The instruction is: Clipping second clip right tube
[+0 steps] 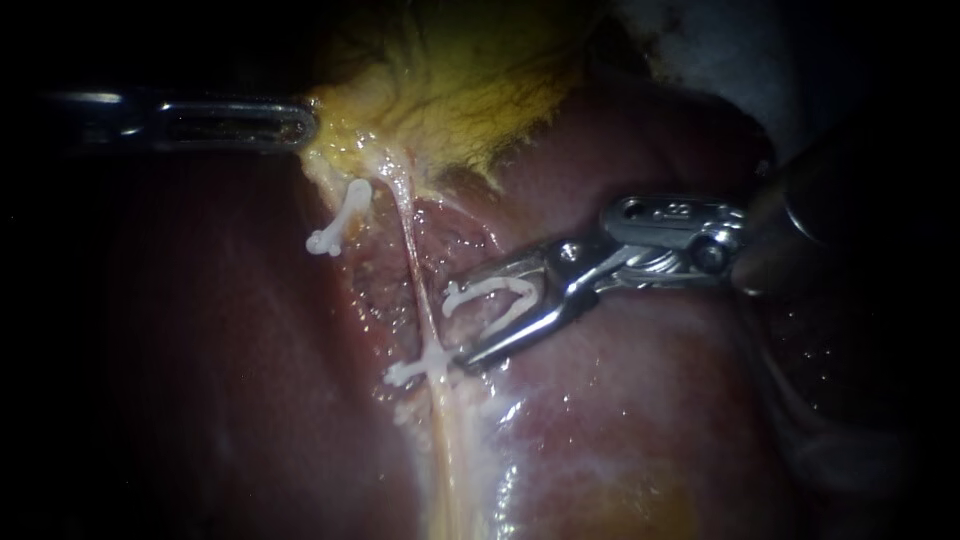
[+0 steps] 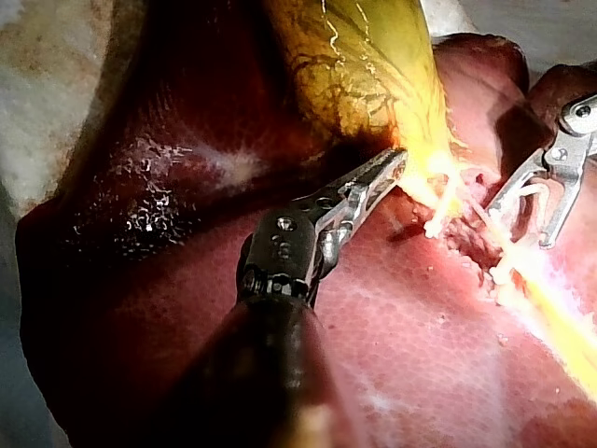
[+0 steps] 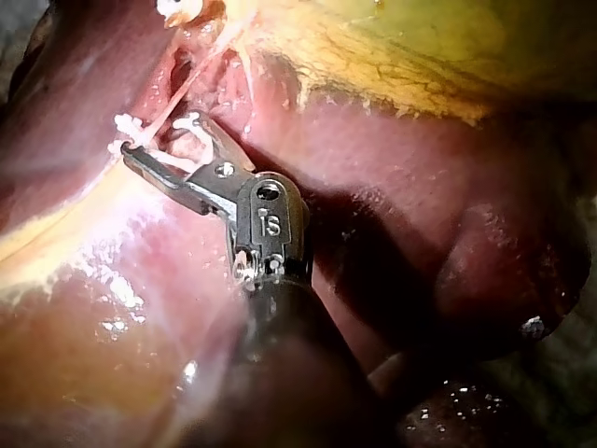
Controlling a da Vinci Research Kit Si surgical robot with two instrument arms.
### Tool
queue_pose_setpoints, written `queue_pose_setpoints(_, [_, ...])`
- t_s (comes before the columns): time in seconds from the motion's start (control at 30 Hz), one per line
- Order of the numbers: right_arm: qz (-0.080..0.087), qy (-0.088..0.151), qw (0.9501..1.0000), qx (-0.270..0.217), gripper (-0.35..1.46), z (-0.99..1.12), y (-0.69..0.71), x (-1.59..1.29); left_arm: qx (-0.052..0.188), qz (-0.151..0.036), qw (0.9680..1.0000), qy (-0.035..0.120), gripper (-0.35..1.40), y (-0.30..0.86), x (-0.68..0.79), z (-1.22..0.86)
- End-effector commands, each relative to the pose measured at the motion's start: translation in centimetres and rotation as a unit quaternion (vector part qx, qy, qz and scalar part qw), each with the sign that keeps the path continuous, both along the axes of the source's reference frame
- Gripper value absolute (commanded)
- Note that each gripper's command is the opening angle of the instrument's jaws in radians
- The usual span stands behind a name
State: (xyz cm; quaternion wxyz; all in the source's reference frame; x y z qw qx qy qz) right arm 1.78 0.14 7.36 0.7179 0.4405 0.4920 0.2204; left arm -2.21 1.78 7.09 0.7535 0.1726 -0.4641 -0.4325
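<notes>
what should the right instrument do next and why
Probably ease the right instrument toward the right tube until its open clip straddles it: the clip lies beside the tube, not around it, just above the seated clip. Closing now would likely miss.

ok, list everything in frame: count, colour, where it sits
liver: one, dark red, under everything.
gallbladder: one, yellow-green, lying on the liver.
tube: one clearly shown, pale pink, running from the gallbladder over the liver.
clips on tissue: two, white; upper clip just below the gallbladder's edge, lower clip across the tube.
loaded clip: one, white, open, held between the right instrument's jaws.
left instrument: one, silver, jaws shut on the gallbladder's edge.
right instrument: one, silver, jaws holding the loaded clip, tips beside the tube near the lower clip.
</notes>
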Motion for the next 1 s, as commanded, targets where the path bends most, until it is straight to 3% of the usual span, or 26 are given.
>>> queue_pose_setpoints(0.03, [0.001, -0.004, 1.0000, 0.007, 0.54, 0.02, -0.02, 0.02, 0.000, 0.000, 1.0000, 0.000, -0.35, 0.00, 0.00, 0.00])
queue_pose_setpoints(0.17, [0.004, -0.014, 0.9996, 0.022, 0.54, 0.10, -0.10, 0.09, 0.000, 0.000, 1.0000, 0.000, -0.35, 0.00, 0.00, 0.00])
queue_pose_setpoints(0.3, [0.012, -0.007, 0.9992, 0.036, 0.54, 0.13, -0.14, 0.15, 0.000, 0.000, 1.0000, 0.000, -0.35, 0.00, 0.00, 0.00])
queue_pose_setpoints(0.63, [0.053, 0.067, 0.9934, 0.076, 0.55, 0.05, -0.19, 0.31, -0.002, 0.002, 1.0000, 0.000, -0.35, 0.00, 0.00, 0.00])
queue_pose_setpoints(0.77, [0.044, 0.086, 0.9921, 0.081, 0.53, -0.02, -0.25, 0.36, -0.002, 0.002, 1.0000, 0.000, -0.35, 0.00, 0.00, 0.00])
queue_pose_setpoints(0.9, [0.033, 0.108, 0.9922, 0.053, 0.51, -0.10, -0.28, 0.37, -0.002, 0.002, 1.0000, 0.000, -0.35, 0.00, 0.00, 0.00])
queue_pose_setpoints(1.0, [0.034, 0.124, 0.9910, 0.038, 0.50, -0.18, -0.27, 0.39, -0.002, 0.002, 1.0000, 0.000, -0.35, 0.00, 0.00, 0.00])
